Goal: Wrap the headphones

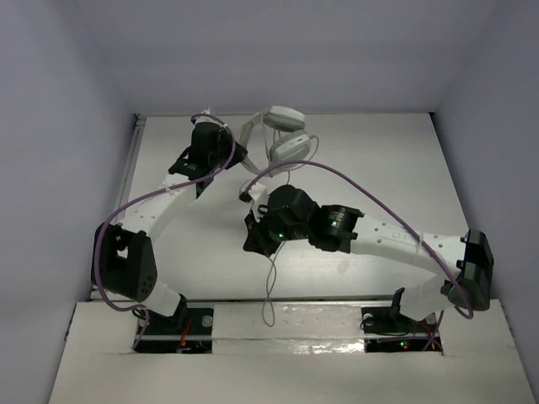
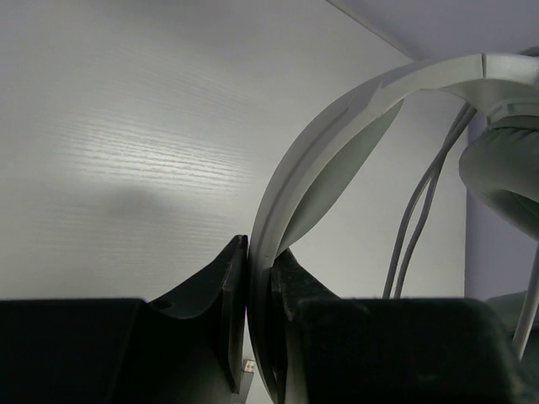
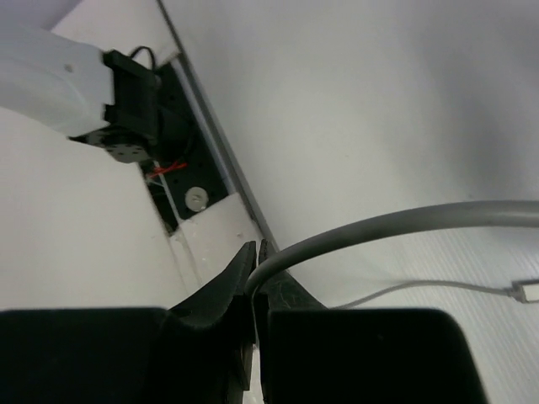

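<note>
The white headphones (image 1: 282, 130) are held up at the back middle of the table, with both ear cups to the right of my left gripper (image 1: 239, 156). In the left wrist view that gripper (image 2: 257, 282) is shut on the curved headband (image 2: 337, 126). An ear cup (image 2: 505, 172) and two strands of cord (image 2: 413, 227) show to the right. My right gripper (image 1: 255, 206) sits just in front of the headphones. In the right wrist view it (image 3: 257, 257) is shut on the thin white cord (image 3: 396, 220). The rest of the cord (image 1: 270, 278) trails toward the near edge, and its plug end (image 3: 524, 292) lies on the table.
White walls enclose the table (image 1: 379, 168) at the back and both sides. Purple robot cables (image 1: 362, 189) arch over both arms. The left arm's base (image 3: 135, 114) and the raised near ledge (image 1: 278, 316) lie at the near edge of the table.
</note>
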### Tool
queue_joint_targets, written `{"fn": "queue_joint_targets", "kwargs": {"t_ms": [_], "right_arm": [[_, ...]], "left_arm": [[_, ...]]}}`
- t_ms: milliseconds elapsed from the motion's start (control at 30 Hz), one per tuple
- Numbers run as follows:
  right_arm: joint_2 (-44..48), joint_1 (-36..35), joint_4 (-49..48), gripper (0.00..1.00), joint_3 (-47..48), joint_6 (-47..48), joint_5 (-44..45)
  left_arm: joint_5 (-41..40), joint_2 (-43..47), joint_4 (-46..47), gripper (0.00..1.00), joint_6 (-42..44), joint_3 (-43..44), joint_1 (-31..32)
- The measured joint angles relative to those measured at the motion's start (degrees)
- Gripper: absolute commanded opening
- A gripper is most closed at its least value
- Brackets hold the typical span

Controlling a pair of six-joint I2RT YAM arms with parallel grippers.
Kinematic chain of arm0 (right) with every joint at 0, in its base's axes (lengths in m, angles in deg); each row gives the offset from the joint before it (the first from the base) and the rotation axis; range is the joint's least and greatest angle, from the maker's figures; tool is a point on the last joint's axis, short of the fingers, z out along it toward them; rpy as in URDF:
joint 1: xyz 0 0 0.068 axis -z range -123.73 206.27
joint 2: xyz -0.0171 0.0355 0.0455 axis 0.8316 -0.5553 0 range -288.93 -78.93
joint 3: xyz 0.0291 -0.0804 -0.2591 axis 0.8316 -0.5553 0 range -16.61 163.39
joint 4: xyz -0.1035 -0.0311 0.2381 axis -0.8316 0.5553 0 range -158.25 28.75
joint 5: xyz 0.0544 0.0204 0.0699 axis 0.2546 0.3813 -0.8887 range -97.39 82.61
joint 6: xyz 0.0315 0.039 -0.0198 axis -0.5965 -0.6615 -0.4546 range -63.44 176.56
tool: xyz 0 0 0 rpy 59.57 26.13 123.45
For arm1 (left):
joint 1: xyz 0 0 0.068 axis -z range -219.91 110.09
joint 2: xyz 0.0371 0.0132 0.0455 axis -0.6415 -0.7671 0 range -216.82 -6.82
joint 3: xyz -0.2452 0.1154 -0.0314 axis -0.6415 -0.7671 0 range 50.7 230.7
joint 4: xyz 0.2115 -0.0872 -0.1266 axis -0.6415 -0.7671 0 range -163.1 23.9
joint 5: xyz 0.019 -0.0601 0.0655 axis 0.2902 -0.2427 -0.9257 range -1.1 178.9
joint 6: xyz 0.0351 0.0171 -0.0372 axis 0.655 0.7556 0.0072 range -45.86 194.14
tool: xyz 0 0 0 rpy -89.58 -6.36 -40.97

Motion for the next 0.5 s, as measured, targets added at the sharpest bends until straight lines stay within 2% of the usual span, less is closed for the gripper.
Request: {"fn": "queue_joint_targets", "kwargs": {"t_ms": [267, 367, 500], "right_arm": [[-3.3, -3.0, -0.7, 0.0, 8.7, -0.1, -6.6], [-3.5, -3.7, 0.1, 0.0, 10.6, 0.6, -5.7], [-1.6, -4.0, 3.1, 0.0, 12.4, 2.8, -0.4]], "left_arm": [[-9.5, -0.4, 0.1, 0.0, -1.3, -2.2, 4.4], [-12.3, -1.0, 0.0, 0.0, 0.0, -2.2, 6.9], [-15.8, -1.4, -1.9, 0.0, 3.1, -2.4, 10.2]]}}
